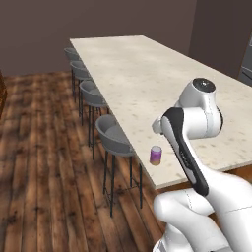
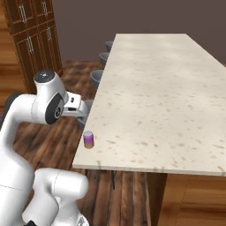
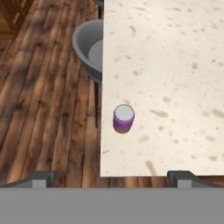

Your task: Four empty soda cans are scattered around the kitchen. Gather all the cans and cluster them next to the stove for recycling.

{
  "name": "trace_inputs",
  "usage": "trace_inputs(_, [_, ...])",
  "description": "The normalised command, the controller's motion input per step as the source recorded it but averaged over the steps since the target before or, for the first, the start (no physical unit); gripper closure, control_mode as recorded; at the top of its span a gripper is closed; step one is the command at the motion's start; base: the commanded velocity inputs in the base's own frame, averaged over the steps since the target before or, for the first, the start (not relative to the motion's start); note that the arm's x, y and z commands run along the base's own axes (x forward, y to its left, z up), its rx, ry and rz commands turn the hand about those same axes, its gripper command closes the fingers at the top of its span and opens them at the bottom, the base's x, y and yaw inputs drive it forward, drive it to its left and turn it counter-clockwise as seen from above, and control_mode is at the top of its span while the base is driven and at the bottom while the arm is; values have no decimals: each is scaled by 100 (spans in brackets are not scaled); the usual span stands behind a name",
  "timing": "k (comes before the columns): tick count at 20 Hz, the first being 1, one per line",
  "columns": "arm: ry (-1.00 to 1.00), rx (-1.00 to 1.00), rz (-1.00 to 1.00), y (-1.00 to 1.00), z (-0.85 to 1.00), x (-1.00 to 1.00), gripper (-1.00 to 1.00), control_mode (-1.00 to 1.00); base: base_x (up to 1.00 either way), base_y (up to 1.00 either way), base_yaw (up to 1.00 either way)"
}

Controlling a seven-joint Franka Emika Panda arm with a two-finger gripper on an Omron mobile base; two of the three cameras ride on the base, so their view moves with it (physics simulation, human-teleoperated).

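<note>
Overhead, in the hand view, my gripper (image 3: pixel 112 177) hangs with its jaws spread as wide as they go and nothing between them; the purple soda can (image 3: pixel 124 118) stands upright on the pale speckled counter (image 3: pixel 175 65) ahead of my fingertips (image 3: pixel 41 178) and about midway between them, just inside the counter's long edge and near its corner; a grey stool (image 3: pixel 89 48) sits below that edge, farther out from me. The risk, as I judge it, is plain: the can is light and empty, and it stands so close to the edge that a descent slightly off centre could let one finger clip its rim and knock it down onto the wooden floor (image 3: pixel 48 109).

From the left base view, my folded arm stands over the counter's near end, with the can (image 1: pixel 156 155) just beyond my elbow; my hand is hidden behind the arm, so a careless swing of the links could brush the can before my fingers reach it.

From the right base view, my hand (image 2: pixel 75 108) hovers above and slightly outside the counter edge, the can (image 2: pixel 88 139) below it and apart from it; coming straight down from there, I think, would put a finger on the counter lip rather than around the can.
</note>
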Motion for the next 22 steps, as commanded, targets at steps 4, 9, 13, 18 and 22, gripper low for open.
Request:
trace_inputs(4, [0,-1,-5,0,-24,24,-100,-100,0,0,0])
trace_inputs(9, [2,0,-4,0,-13,16,-100,-100,0,0,0])
trace_inputs(13, [1,0,-2,0,-7,10,-100,-100,0,0,0])
trace_inputs(18, [1,0,-2,0,-10,9,-100,-100,0,0,0])
trace_inputs(22, [0,0,-2,0,-17,13,-100,-100,0,0,0])
